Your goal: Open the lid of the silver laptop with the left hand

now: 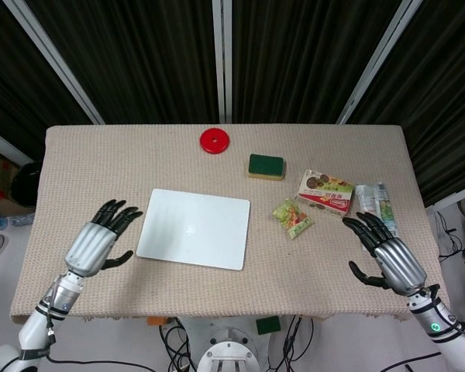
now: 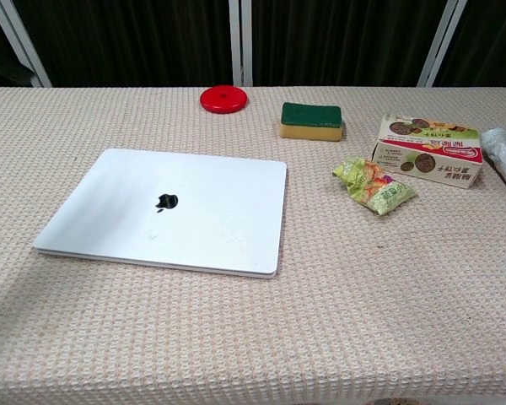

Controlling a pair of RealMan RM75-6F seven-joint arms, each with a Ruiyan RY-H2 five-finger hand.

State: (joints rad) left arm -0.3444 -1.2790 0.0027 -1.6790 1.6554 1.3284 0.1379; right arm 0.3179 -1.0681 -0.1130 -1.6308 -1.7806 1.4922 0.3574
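Beside laptop (image 1: pixel 193 228) left edge | left hand (image 1: pixel 99 242) fingers (image 1: pixel 121 216) spread, apart

A red disc (image 1: pixel 215 141) lies near the table's (image 1: pixel 77 163) far edge, with a green sponge (image 1: pixel 265 166) to its right. Further right sit a snack box (image 1: pixel 325 192), a small green packet (image 1: pixel 291 218) just before it, and a silver wrapper (image 1: pixel 376 203) near the right edge.

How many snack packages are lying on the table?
3, all right of the laptop: a green snack bag nearest it, a snack box behind and right of the bag, and a silver wrapper by the right edge, partly hidden behind the right hand.
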